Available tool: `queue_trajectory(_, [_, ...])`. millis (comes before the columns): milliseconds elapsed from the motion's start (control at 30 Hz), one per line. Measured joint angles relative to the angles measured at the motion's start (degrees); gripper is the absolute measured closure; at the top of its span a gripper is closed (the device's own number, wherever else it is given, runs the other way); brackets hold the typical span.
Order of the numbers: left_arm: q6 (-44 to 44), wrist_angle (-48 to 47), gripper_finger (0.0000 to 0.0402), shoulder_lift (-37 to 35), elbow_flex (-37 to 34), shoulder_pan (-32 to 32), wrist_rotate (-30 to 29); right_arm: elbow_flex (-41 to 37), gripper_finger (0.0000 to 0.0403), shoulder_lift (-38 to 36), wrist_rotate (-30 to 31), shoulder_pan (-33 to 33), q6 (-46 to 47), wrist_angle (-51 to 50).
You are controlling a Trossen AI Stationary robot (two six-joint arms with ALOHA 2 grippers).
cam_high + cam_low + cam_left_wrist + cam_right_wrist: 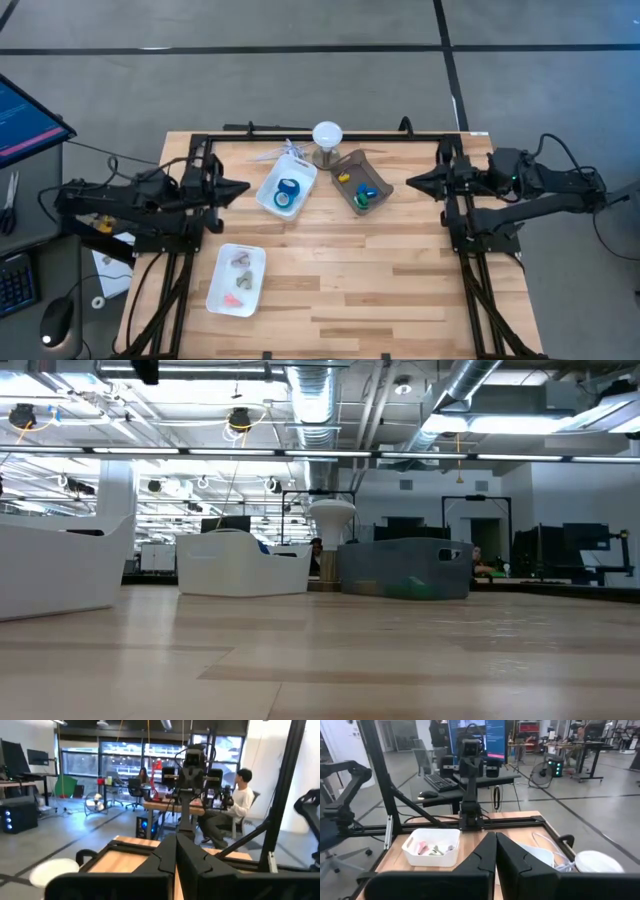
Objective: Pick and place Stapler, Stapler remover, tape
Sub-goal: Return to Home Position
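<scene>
A blue tape roll [289, 191] lies in a white tray [272, 184] at the table's far middle. Beside it a grey tray [351, 197] holds small yellow, blue and green items. A second white tray [222, 292], toward the near left, holds pink and grey pieces [239, 281], which also show in the right wrist view [431, 849]. Which of these is the stapler or the remover I cannot tell. My left gripper [245, 187] hovers left of the tape tray, shut and holding nothing. My right gripper [408, 182] hovers right of the grey tray, also shut and holding nothing.
A white lamp-like disc [327, 133] stands at the far edge between the two trays, with a pale cable [272, 153] beside it. Black frame rails run along the table's sides and far edge. Bare wood lies in the table's middle and near right. People sit in the room beyond.
</scene>
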Motion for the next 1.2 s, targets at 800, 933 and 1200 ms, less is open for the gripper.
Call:
queue_trajectory(800, [3.1,2.3,0.0401,-27.2,-15.5,0.0,0.0,-4.6,0.0403,-9.4,4.7,0.0,-1.6,0.1])
queue_trajectory(933, [3.0,2.4,0.0401,-29.1,-17.4,0.0,0.0,-9.9,0.0403,-14.3,4.9,0.0,-1.3,3.3])
queue_trajectory(1200, [3.0,2.3,0.0401,-29.4,-18.2,0.0,-2.1,-18.5,0.0403,-26.9,6.3,0.0,1.9,5.1])
